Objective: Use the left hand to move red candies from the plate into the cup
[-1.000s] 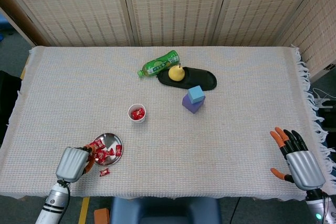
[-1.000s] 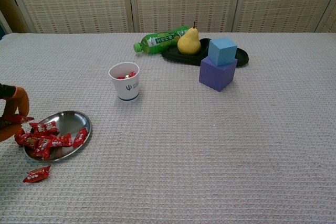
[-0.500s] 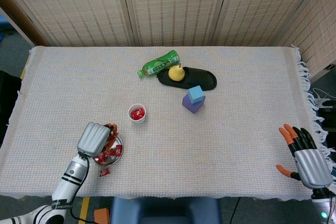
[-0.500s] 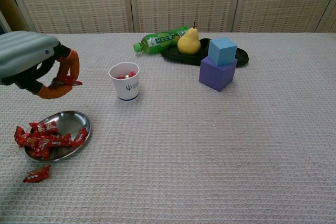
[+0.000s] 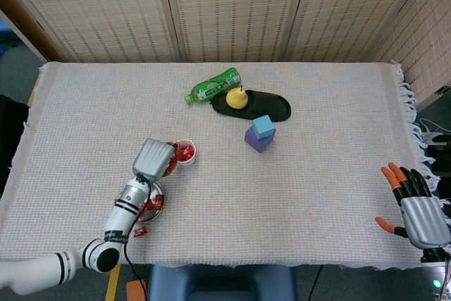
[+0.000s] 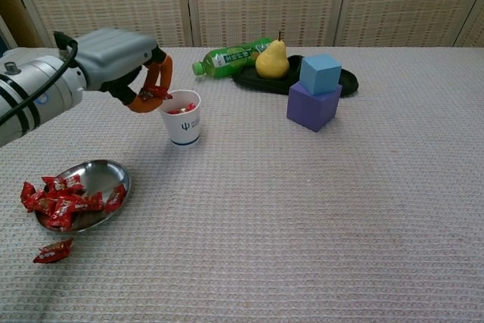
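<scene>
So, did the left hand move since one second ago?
Yes. The left hand went from beside the plate up to the rim of the cup, pinching a red candy.

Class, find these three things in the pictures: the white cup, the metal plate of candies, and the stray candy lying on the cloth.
white cup point(image 6: 181, 125), chest view, on its outer wall.
metal plate point(image 6: 103, 175), chest view, on its bare inner surface.
stray candy point(image 6: 53, 251), chest view, on the wrapper's middle.
</scene>
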Available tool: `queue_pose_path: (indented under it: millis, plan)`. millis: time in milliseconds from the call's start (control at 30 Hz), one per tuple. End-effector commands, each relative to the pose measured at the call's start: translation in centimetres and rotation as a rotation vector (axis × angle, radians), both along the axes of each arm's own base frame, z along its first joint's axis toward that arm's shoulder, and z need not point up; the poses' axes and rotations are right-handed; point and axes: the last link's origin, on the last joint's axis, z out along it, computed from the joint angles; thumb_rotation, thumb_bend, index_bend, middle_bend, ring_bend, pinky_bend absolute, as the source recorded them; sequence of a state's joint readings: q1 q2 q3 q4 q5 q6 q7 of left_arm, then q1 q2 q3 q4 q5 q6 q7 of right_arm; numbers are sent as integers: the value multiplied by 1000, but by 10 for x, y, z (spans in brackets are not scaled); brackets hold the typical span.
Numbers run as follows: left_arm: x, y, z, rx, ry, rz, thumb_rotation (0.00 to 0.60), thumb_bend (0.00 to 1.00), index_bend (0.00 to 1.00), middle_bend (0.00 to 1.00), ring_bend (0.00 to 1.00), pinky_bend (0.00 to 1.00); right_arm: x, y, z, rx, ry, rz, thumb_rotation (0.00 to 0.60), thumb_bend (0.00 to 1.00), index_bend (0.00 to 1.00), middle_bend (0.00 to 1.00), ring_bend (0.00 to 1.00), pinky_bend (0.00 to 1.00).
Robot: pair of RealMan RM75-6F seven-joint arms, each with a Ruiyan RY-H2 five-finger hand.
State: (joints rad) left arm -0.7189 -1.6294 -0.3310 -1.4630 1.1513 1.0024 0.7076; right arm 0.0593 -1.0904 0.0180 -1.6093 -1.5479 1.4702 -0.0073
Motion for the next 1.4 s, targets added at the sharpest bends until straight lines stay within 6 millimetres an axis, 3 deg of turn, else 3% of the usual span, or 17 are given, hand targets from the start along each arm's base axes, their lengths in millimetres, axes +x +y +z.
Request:
queue_pose_path:
  millis: [33,600,1400]
  plan:
    - [7,9,-8,3,7,-6,600,420,614,637,777,1000,-1,-1,0,-2,3,-5,600,0,0,0,0,0]
    - [17,36,-33,20,69,9,600,420,596,626,776,1000,-3,-2,6,-24,-12,-20,600,0,0,0,0,0]
    - [19,25,-26,1,89,-5,600,414,343,393,756,983,-1,2,8,-19,-17,-7,600,0,0,0,0,0]
